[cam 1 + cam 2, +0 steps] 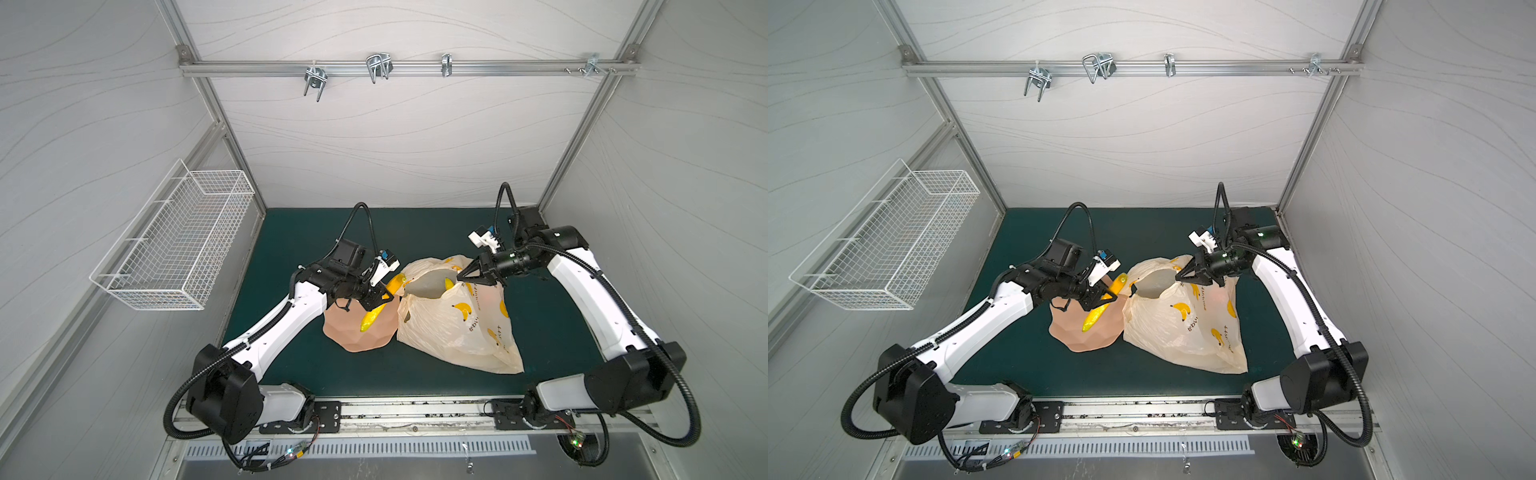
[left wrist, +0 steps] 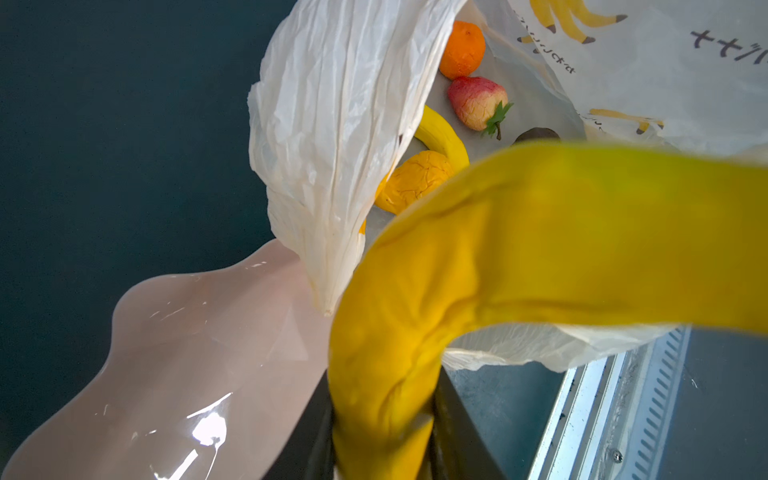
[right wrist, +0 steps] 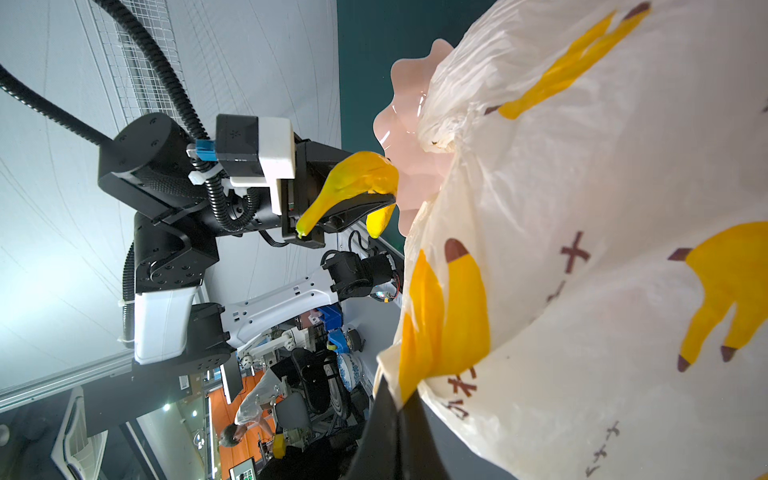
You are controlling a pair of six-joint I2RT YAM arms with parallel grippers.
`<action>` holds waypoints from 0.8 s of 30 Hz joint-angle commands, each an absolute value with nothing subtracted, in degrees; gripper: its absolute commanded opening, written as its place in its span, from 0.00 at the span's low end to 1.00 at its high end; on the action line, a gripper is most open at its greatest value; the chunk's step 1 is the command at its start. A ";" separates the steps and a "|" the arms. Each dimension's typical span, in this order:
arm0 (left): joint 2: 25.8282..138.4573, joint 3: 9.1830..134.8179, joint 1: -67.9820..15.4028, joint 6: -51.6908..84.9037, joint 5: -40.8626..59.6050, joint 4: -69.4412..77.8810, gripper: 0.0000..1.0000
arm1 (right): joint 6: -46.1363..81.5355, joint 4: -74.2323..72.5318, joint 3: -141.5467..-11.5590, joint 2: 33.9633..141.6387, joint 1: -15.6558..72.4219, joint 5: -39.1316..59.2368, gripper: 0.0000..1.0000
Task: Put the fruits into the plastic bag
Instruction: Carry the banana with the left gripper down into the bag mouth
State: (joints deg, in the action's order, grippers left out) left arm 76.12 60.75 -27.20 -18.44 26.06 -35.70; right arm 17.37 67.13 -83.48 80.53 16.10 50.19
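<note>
Left gripper (image 1: 379, 300) hangs over the pink plate (image 1: 353, 340), jaws clenched on a banana (image 1: 369, 321) at approx mid-length, so both ends stick out past the jaws. The banana is lifted off the plate. Its upper end points toward the bag mouth, just beside the rim, not inside

Right gripper (image 1: 462, 277) reaches in from the other side, jaws shut, pinching the far rim of the plastic bag (image 1: 453, 336) and holding the mouth lifted open. The rest of the bag slumps on the green surface (image 1: 291, 241), right of the plate in both top views, w/ its near edge touching the plate

Left wrist view looks into the bag. Lying at the bottom are an orange (image 2: 462, 50), a strawberry (image 2: 478, 102) w/ green leaves, a 2nd banana (image 2: 442, 135) and a wrinkled yellow-orange fruit (image 2: 415, 178) btwn that banana and the bag wall. A dark brown fruit (image 2: 536, 134) is partly hidden behind the gripped banana
</note>
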 commanded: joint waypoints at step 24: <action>99.77 78.24 -42.29 -21.86 22.43 -35.73 0.20 | 16.42 69.37 -85.75 82.22 16.45 51.34 0.00</action>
State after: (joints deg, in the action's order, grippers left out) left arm 98.04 75.02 -41.43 -20.86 23.44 -35.66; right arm 17.06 67.61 -84.44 81.67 16.14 50.26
